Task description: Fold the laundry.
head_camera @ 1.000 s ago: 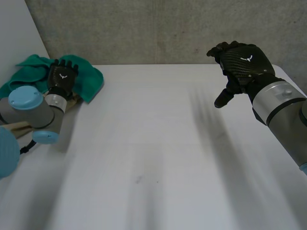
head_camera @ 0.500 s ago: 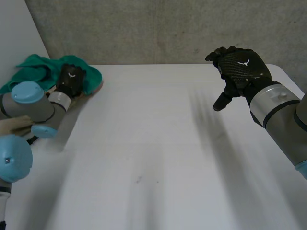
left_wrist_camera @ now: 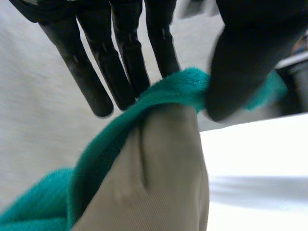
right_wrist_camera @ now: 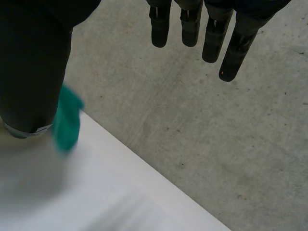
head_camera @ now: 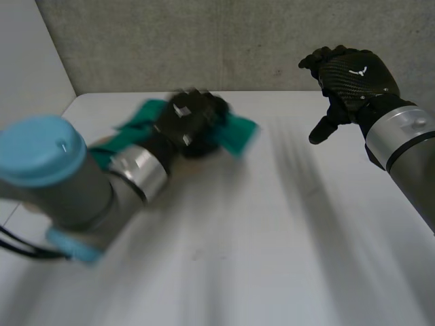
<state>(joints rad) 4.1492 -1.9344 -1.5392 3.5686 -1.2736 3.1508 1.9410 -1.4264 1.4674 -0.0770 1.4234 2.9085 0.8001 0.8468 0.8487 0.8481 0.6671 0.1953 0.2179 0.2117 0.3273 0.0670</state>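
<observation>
The left hand (head_camera: pixel 194 121) is over the far part of the table (head_camera: pixel 272 238), a little left of centre, with the towel (head_camera: pixel 241 132) between its thumb and fingers. A second cloth (left_wrist_camera: pixel 163 183) hangs under the towel, with the towel's edge lying over it. The right hand (head_camera: pixel 353 75) is well apart at the far right, in front of the wall (head_camera: pixel 204 47).

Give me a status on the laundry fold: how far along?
Done: nothing looks folded yet. In hand: the left hand pinches a bunched green cloth between thumb and fingers, with a beige cloth bunched in with it, at the far side of the white table. The right hand is open and empty, raised near the table's far right. Left: spread each cloth flat, then fold both.
</observation>
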